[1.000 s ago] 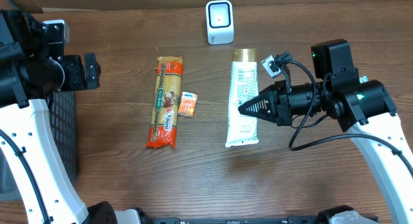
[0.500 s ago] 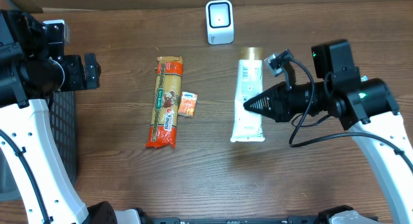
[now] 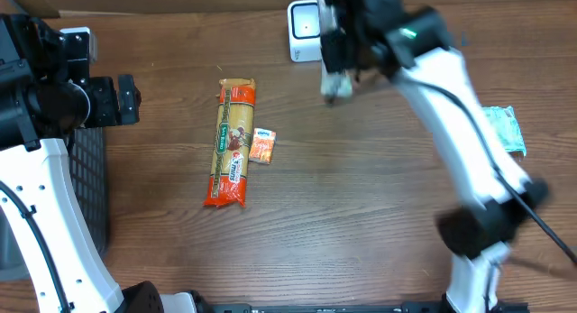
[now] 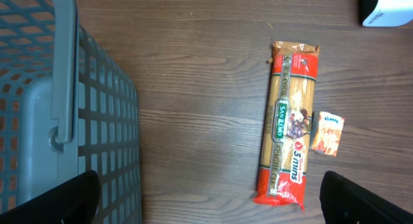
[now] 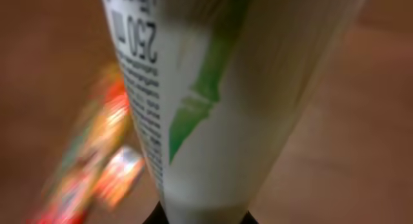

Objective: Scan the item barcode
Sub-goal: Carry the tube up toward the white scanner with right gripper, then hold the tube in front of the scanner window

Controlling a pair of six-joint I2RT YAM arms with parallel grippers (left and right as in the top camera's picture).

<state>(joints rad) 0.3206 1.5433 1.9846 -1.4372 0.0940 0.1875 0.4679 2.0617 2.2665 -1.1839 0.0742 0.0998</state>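
Since a second ago the right arm has swung way up toward the far side of the table and taken the tube [image 3: 337,86] along, so it's no longer held in the air over mid-table. Right claw [image 3: 335,65] is clamped on the tube. In the wrist view, the white tube with its green leaf print fills nearly everything ahead of the claw, a bit blurry. Scanner [image 3: 306,30] sits just beside that claw, on the side toward the left arm. Pasta [image 3: 233,143] and the little orange packet [image 3: 262,146] lie next to each other on the table, well apart from it. Left claw [image 4: 206,201] hasn't budged, jaws spread wide with nothing between them, basket [image 4: 51,108] right beside it, pasta out ahead.
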